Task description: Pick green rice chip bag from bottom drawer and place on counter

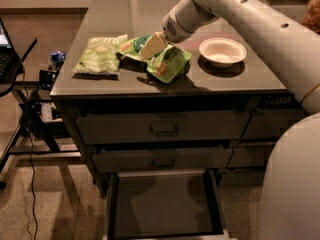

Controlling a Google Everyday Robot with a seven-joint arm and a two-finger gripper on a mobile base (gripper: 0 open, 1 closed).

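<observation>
Smooth gripper [152, 45] at crinkly green rice chip bag [172, 60] — on glossy counter [125, 9].

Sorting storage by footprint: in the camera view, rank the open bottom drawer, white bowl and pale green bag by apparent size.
1. Bottom drawer: largest, though nearest.
2. Pale green bag: next.
3. White bowl: smallest.
Gripper sits at the darker green bag on the counter.
</observation>
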